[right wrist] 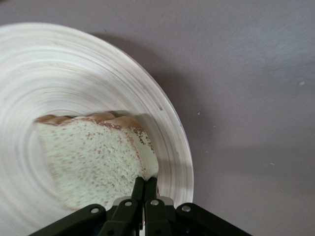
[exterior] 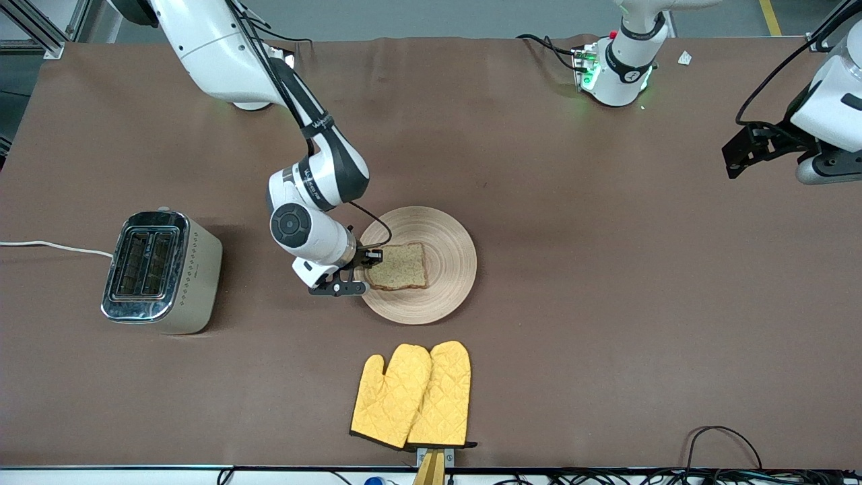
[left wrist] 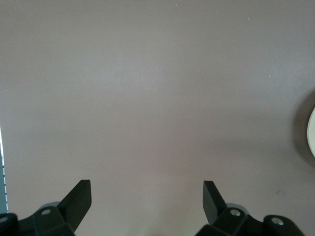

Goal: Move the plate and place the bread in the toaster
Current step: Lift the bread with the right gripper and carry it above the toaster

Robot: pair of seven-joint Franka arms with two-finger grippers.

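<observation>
The light wooden plate (exterior: 452, 252) lies mid-table with the brown bread slice (exterior: 401, 266) just above it. My right gripper (exterior: 369, 264) is low at the plate's edge toward the right arm's end. In the right wrist view it (right wrist: 146, 182) is shut on one edge of the bread (right wrist: 93, 157), which is lifted just off the plate (right wrist: 74, 64). The cream toaster (exterior: 161, 269) with a chrome top and two empty slots stands toward the right arm's end of the table. My left gripper (exterior: 741, 153) waits open and empty over the left arm's end of the table; its wrist view (left wrist: 146, 189) shows bare table below.
A pair of yellow oven mitts (exterior: 412, 394) lies nearer to the front camera than the plate. The toaster's white cord (exterior: 54, 246) runs off the table's end. Cables lie along the front edge.
</observation>
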